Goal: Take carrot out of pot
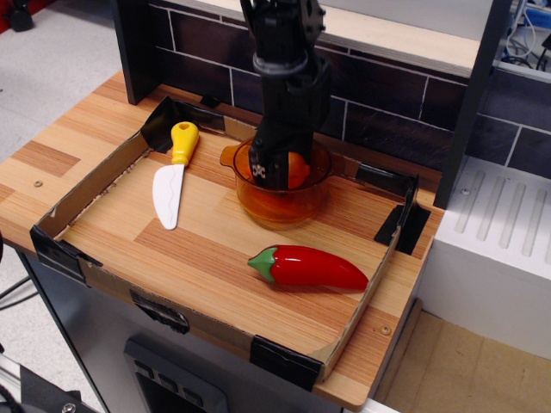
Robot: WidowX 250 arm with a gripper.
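The amber translucent pot (315, 196) stands at the back middle of the cardboard-walled board. My gripper (270, 174) reaches straight down into it. The orange carrot (297, 169) shows just right of the fingers, at the pot's rim height, and the fingers are open beside it. The carrot's left part is hidden behind the fingers. The pot's left handle (227, 156) sticks out beside the gripper.
A red pepper with a green stem (312, 268) lies in front of the pot. A toy knife with a yellow handle (171, 178) lies to the left. Low cardboard walls (93, 184) ring the board. A dark brick wall (383, 107) stands close behind the pot.
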